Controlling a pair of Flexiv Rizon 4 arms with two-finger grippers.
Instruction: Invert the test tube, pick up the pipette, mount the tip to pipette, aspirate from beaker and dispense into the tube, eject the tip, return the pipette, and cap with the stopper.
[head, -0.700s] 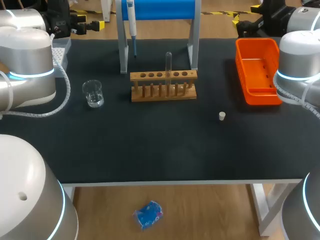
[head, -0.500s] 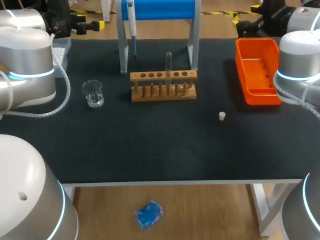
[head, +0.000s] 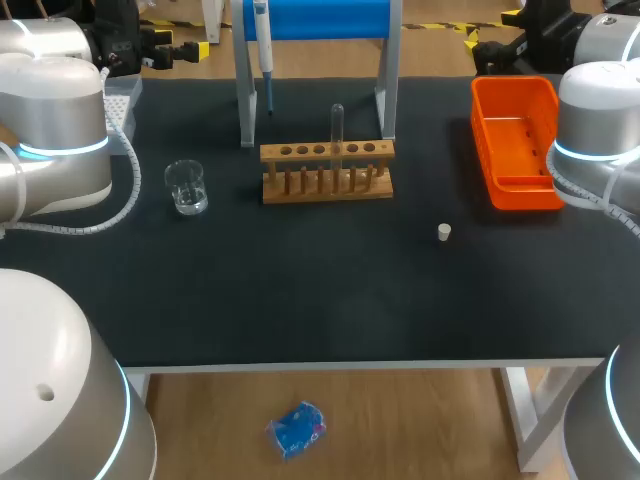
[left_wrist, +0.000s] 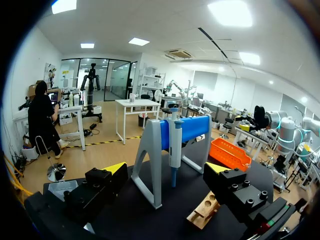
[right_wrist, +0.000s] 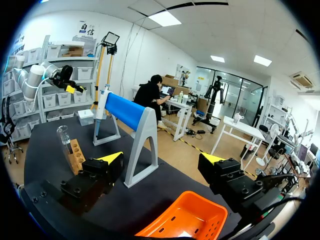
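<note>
Both my left jaws and right jaws stand wide apart, empty, off at the table's (head: 300, 290) sides. The test tube (head: 337, 125) stands in the wooden rack (head: 327, 170), apparently rounded end up, awaiting inversion; the pipette (head: 263, 50) hangs on its stand (head: 315, 18), easily grasped.
</note>
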